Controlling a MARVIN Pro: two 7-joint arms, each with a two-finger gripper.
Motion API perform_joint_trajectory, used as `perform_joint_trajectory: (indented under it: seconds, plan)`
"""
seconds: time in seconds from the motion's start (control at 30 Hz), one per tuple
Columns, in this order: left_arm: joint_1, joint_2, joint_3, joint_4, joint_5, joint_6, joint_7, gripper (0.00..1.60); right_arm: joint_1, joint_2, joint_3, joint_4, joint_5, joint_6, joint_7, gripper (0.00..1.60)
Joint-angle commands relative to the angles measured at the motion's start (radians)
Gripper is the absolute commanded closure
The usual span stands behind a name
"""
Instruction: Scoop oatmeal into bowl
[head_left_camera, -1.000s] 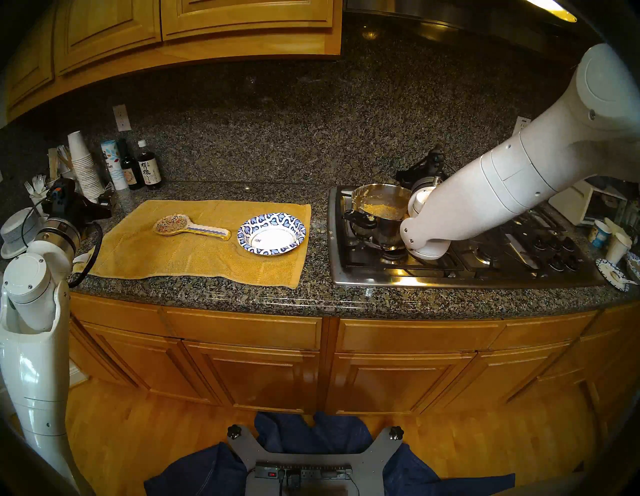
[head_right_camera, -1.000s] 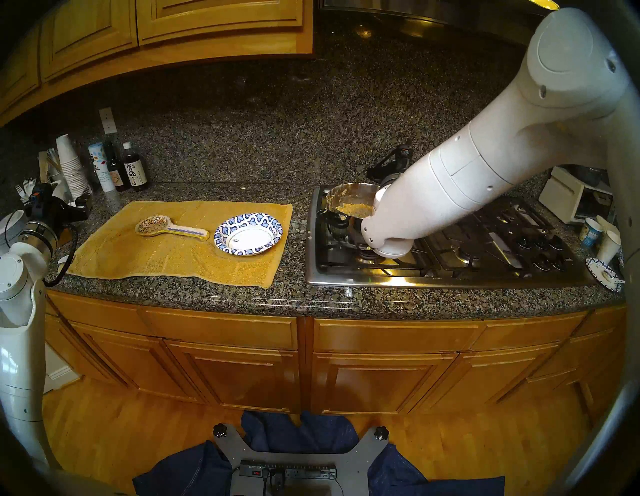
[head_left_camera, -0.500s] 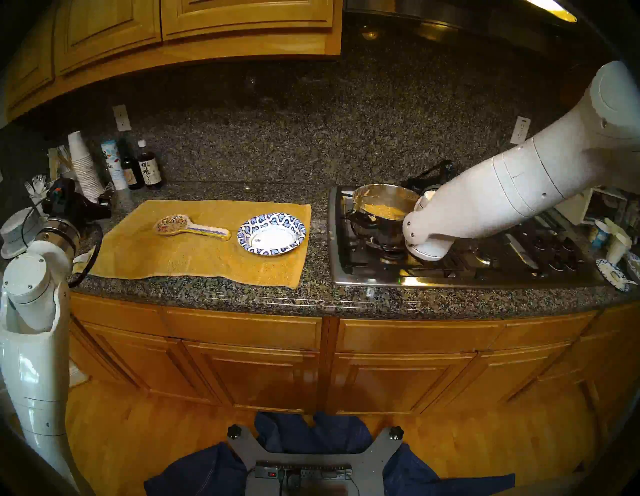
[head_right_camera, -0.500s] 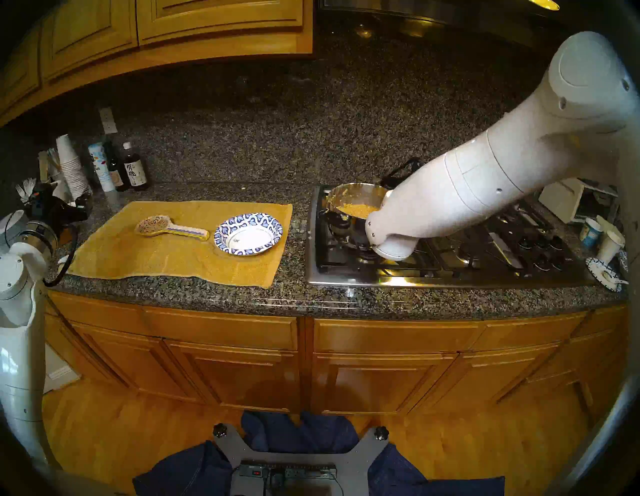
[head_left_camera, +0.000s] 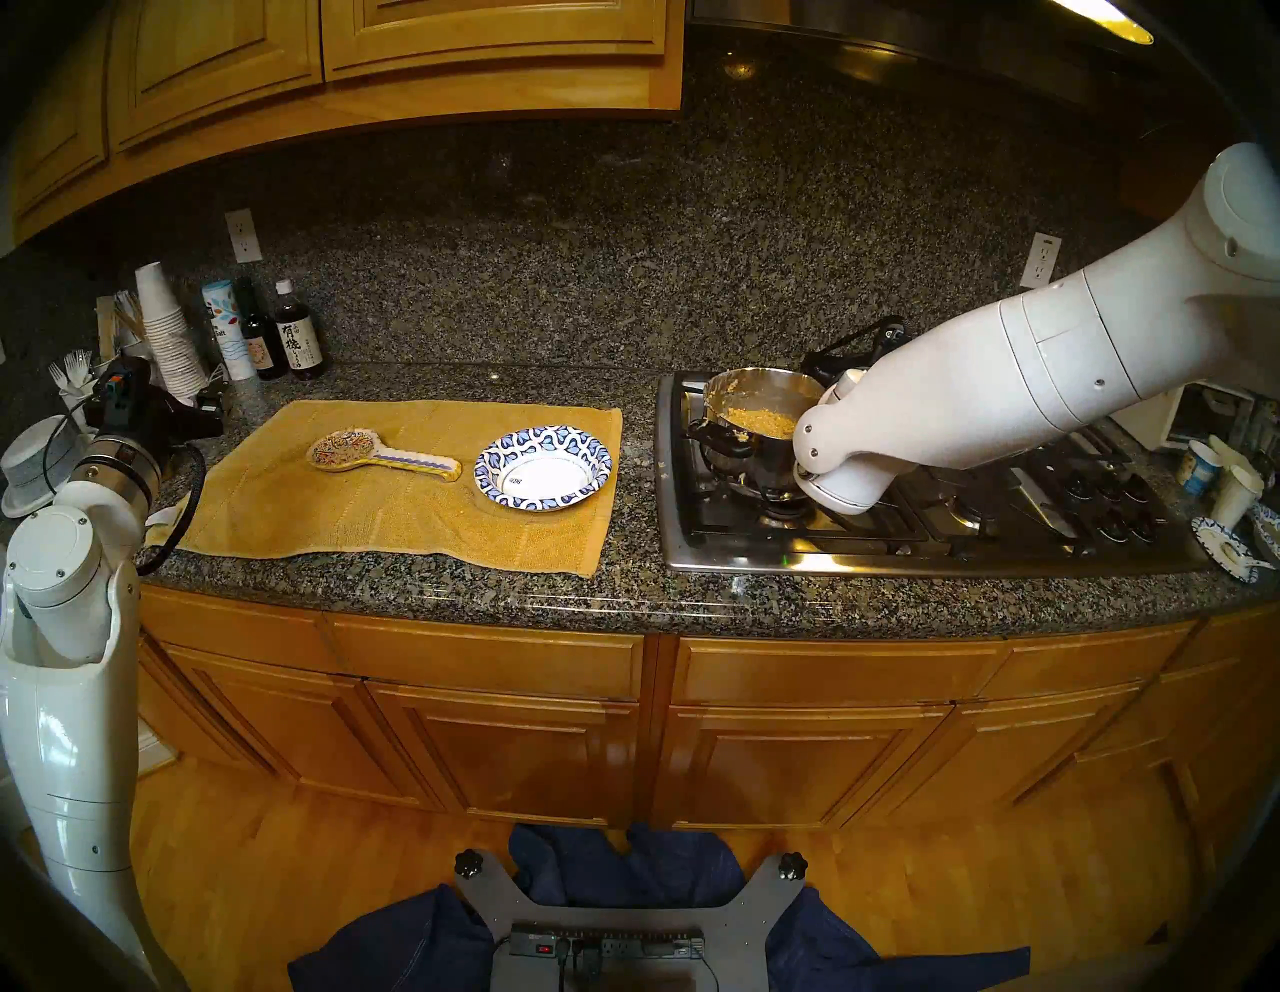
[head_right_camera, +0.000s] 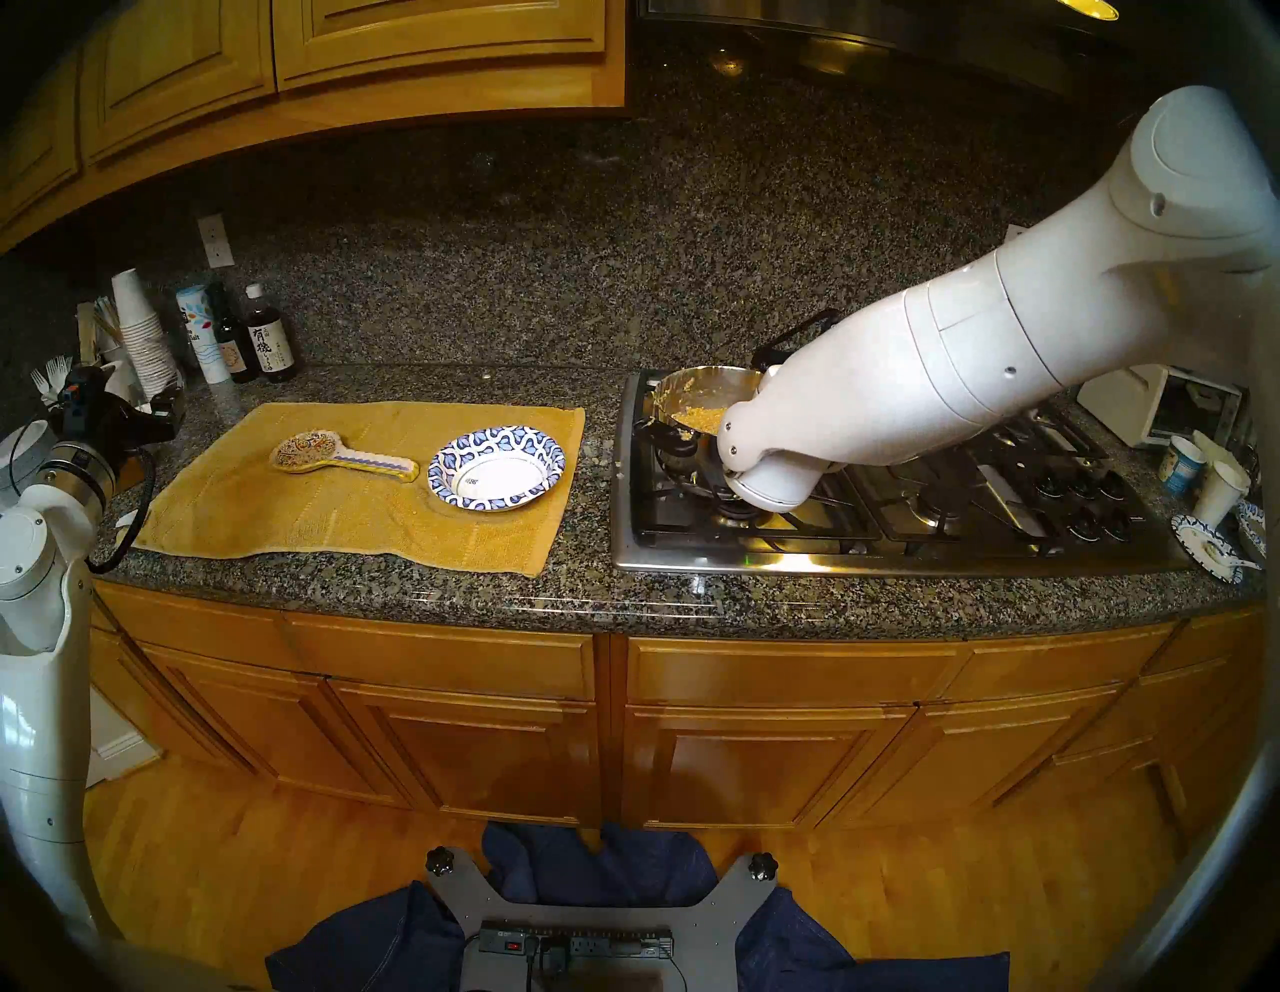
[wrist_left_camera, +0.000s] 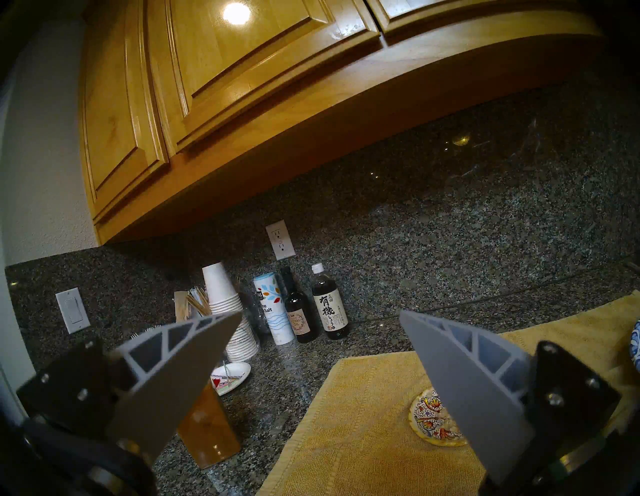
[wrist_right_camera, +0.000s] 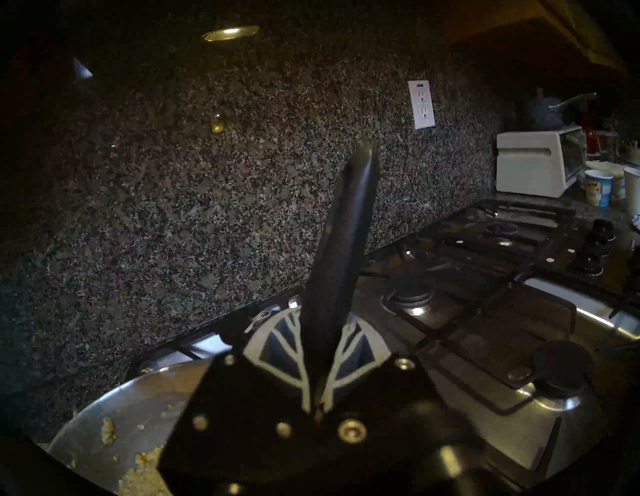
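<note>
The oatmeal (head_left_camera: 758, 419) lies tan and lumpy in a steel pot (head_left_camera: 748, 384) on the stove's left side; bits of oatmeal (wrist_right_camera: 138, 481) show in the right wrist view. The blue-and-white bowl (head_left_camera: 526, 438) sits on a yellow towel (head_left_camera: 388, 512), its white centre bare. My right gripper (wrist_right_camera: 322, 322) hangs over the pot's right rim, shut on a black utensil handle (wrist_right_camera: 346, 225) that points up; the utensil's lower end is hidden. In the head views my right arm (head_left_camera: 970, 402) hides that gripper. My left gripper (wrist_left_camera: 320, 313) is open at the counter's far left, holding nothing.
A colourful spoon rest (head_left_camera: 381, 454) lies on the towel, left of the bowl. Paper cups (head_left_camera: 166, 332), a salt tube and bottles (head_left_camera: 298, 339) line the back left. A brown object is by my left gripper. Stove knobs (head_left_camera: 1115, 499), cups and a toaster oven (wrist_right_camera: 540, 159) are at right.
My right arm's elbow has dropped and swung right, and its wrist has shifted slightly left at the pot. The left arm, bowl and spoon rest have not moved.
</note>
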Motion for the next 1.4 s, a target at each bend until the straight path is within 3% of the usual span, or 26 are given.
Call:
perform_joint_trajectory:
  seconds: [0.0, 0.8, 1.37]
  plan:
    - [-0.018, 0.015, -0.010, -0.028, 0.002, -0.018, -0.001, 0.00, -0.015, 0.014, 0.070, -0.010, -0.020, 0.002, -0.031, 1.60]
    - [-0.016, 0.017, -0.009, -0.028, -0.001, -0.017, 0.002, 0.00, -0.051, 0.151, 0.249, 0.026, -0.003, 0.002, -0.027, 1.60]
    - [-0.015, 0.019, -0.009, -0.028, -0.003, -0.017, 0.004, 0.00, -0.041, 0.274, 0.303, -0.008, -0.012, 0.002, -0.022, 1.60]
